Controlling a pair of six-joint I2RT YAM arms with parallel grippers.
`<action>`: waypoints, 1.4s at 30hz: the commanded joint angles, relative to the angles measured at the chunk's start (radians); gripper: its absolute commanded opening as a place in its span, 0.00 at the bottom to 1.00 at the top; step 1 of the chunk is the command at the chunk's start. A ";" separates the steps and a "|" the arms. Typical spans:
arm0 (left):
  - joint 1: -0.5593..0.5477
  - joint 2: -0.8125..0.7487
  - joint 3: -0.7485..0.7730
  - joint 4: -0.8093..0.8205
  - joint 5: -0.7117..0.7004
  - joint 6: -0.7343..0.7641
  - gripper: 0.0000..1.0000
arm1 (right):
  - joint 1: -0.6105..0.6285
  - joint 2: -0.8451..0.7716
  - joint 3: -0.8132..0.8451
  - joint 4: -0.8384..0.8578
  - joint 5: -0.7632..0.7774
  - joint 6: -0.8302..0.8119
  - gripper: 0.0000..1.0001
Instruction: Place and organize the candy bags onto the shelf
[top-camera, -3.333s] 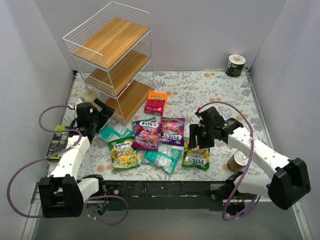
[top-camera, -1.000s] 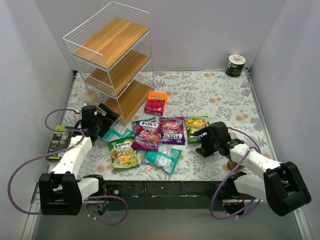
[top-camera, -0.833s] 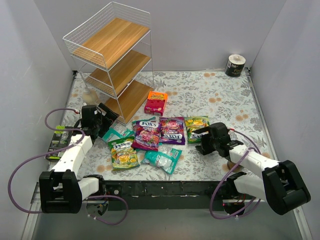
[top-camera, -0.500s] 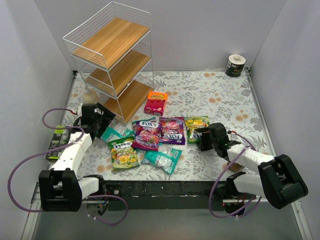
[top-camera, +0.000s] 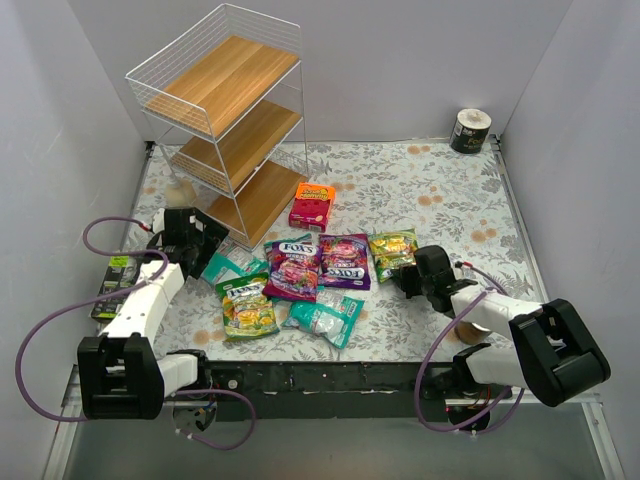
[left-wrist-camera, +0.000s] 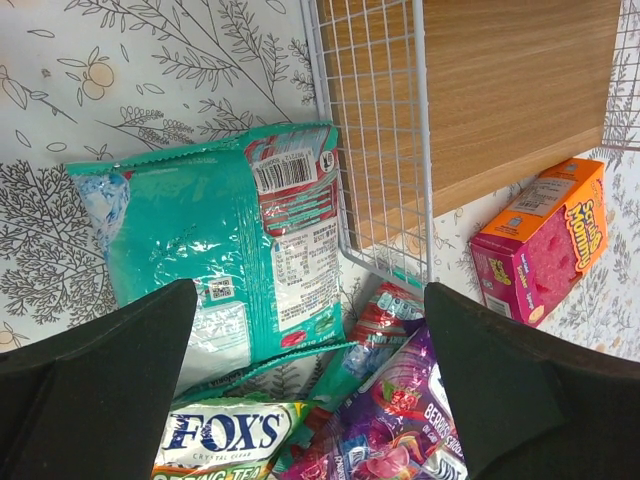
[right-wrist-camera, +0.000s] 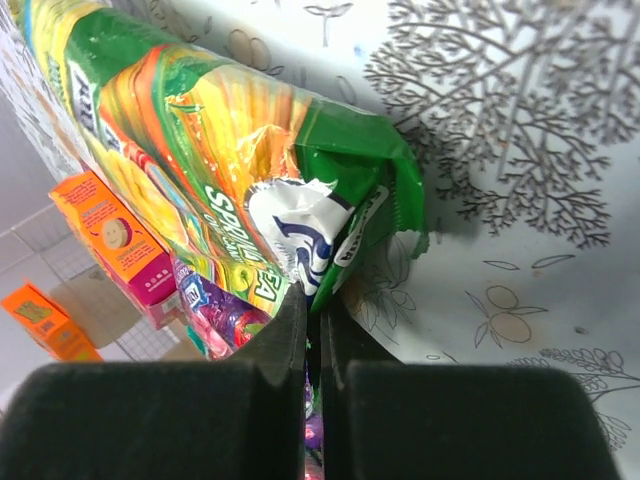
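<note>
Since the right arm (top-camera: 495, 305) is the busy one, we start there. It lies stretched low across the lower right of the top view, reaching from its base toward the middle of the floral cloth (top-camera: 430, 190).

The right gripper (top-camera: 407, 277) is clamped on the near corner of the yellow-green bag (top-camera: 392, 248). On the right wrist camera the two dark fingers (right-wrist-camera: 275, 345) meet with only a sliver between them, and the crinkled green edge of that bag (right-wrist-camera: 250, 200) sits right in the pinch. The bag lies just right of the purple bags (top-camera: 318, 263), printed face up. Its long axis runs roughly up and down the top view, far end toward the back wall, near end at the gripper.

Over on the left, the left arm (top-camera: 145, 300) bends up the left side of the frame, wrist aimed at the foot of the shelf (top-camera: 215, 95). The left gripper (top-camera: 205, 238) is spread wide and holds nothing. We see it hovering over the teal bag (left-wrist-camera: 200, 250), which lies barcode side up, just beside the wire (left-wrist-camera: 380, 150) of the bottom tier, with its serrated seal toward the top of the left wrist frame.

Lower in the pile sit another yellow-green bag (top-camera: 247, 308) and a teal-white bag (top-camera: 325, 315). The orange-pink box (top-camera: 312, 204) sits between the pile and the shelf.
</note>
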 joint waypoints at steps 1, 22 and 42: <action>-0.004 0.004 0.038 -0.032 -0.038 -0.020 0.98 | 0.003 -0.006 0.105 -0.094 0.043 -0.185 0.01; -0.001 0.065 -0.008 -0.055 0.049 -0.026 0.98 | 0.000 -0.106 0.639 -0.114 -0.114 -0.762 0.01; -0.001 0.008 -0.043 -0.076 0.233 0.117 0.98 | 0.110 0.411 1.247 0.355 -0.786 -0.874 0.01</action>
